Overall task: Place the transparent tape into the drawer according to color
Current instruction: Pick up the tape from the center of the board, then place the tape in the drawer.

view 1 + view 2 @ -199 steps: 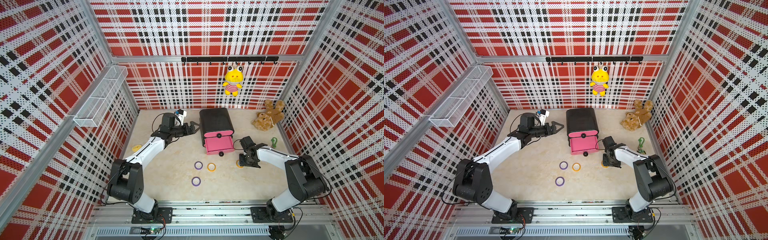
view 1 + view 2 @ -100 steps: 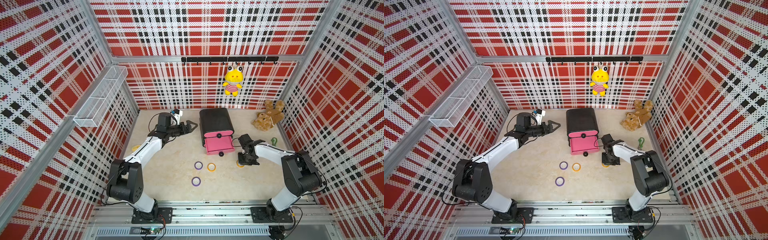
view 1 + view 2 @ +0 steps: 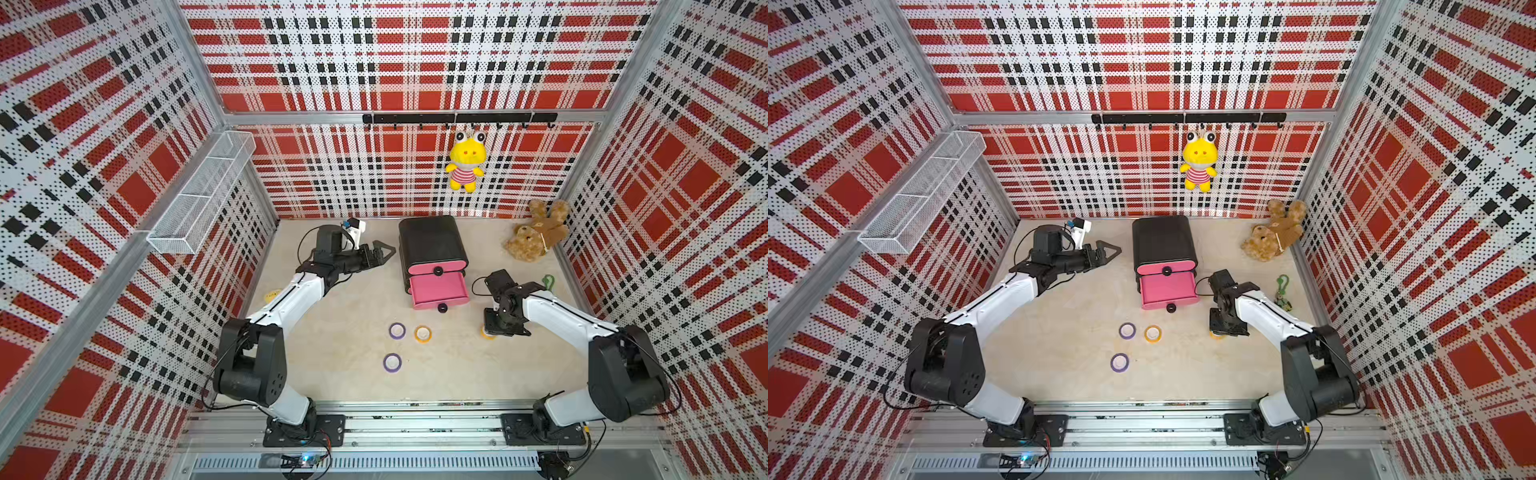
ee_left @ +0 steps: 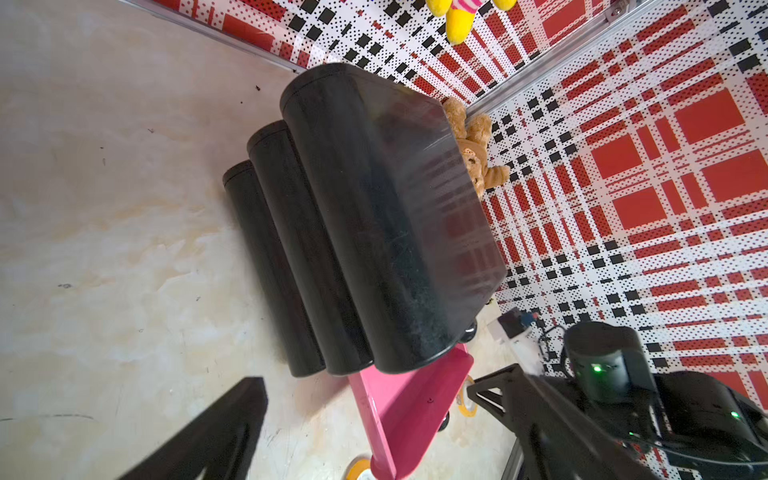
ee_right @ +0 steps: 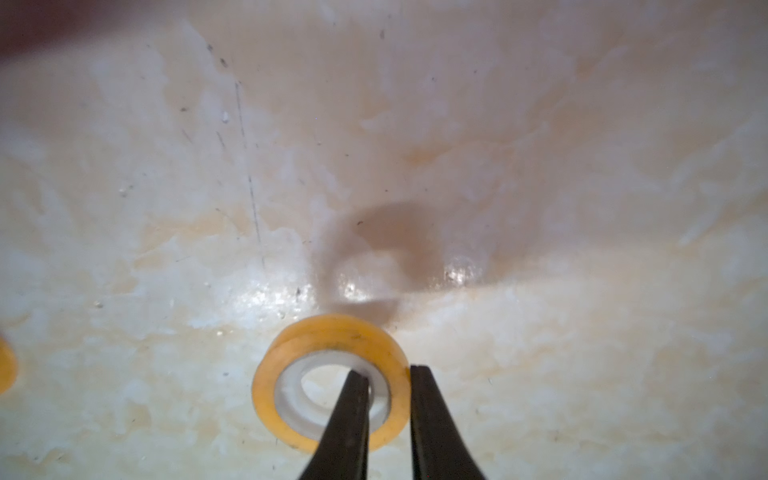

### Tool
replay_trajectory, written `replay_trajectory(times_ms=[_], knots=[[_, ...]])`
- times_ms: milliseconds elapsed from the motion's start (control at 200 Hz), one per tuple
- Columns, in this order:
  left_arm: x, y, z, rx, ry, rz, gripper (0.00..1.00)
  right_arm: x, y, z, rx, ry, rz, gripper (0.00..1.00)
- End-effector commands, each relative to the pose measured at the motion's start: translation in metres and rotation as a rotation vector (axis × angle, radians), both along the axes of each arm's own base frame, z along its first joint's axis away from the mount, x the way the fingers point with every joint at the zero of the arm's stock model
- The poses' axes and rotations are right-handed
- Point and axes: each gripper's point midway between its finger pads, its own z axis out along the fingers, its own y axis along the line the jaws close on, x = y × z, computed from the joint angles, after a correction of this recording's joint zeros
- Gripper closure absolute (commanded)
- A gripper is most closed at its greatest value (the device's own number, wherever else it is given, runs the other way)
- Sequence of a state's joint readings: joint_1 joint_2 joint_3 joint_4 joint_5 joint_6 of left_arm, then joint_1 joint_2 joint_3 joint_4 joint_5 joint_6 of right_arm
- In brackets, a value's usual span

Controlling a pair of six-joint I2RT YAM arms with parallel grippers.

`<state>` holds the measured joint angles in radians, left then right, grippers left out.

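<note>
In the right wrist view, at lower centre, the orange tape roll (image 5: 291, 357) is pinched at its wall by the jaws of the right gripper (image 5: 388, 372), one inside the pale core. It is judged light, stiff and slippery. The left gripper (image 3: 384, 251) is seen with jaws wide apart.

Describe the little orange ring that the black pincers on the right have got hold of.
The orange roll is a small flat ring of glossy, see-through orange tape on a pale white core with an open hole. It is held roughly level, hole up, apart from the open pink drawer. Two black fingers pinch its wall, one inside the hole, one outside. Whether it rests on the beige table or hangs just above it, I cannot tell.
</note>
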<state>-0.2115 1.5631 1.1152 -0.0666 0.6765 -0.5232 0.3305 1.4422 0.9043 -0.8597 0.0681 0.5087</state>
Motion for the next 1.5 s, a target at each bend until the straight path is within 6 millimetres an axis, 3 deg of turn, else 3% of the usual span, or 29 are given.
replay_trajectory(times_ms=[0,281,451,526,541,591,862,1263,1493], knots=[[-0.004,-0.003,0.006,0.000,-0.034,-0.014,0.01,-0.005,-0.005,0.026,0.004,-0.026,-0.033,1.00],[-0.007,-0.010,0.003,0.008,-0.029,-0.021,0.01,0.020,0.012,0.110,0.114,-0.223,-0.009,1.00],[-0.005,-0.008,0.002,0.015,-0.028,-0.008,0.01,0.046,0.041,0.136,0.165,-0.292,0.059,1.00],[-0.004,-0.007,0.001,0.021,-0.026,0.003,0.01,0.057,0.054,0.137,0.179,-0.304,0.083,1.00],[-0.010,-0.017,0.001,0.022,-0.027,-0.023,0.01,0.060,0.057,0.136,0.183,-0.305,0.086,1.00],[-0.012,-0.020,0.000,0.030,-0.025,-0.025,0.01,0.068,0.065,0.137,0.191,-0.319,0.103,1.00],[-0.016,-0.013,-0.008,0.061,-0.007,-0.003,0.01,0.094,0.101,0.125,0.205,-0.317,0.170,1.00],[-0.026,0.000,-0.022,0.077,0.018,0.022,0.01,0.105,0.128,0.101,0.189,-0.282,0.228,1.00],[-0.030,0.001,-0.024,0.085,0.027,0.023,0.01,0.106,0.132,0.100,0.187,-0.287,0.230,0.70]])
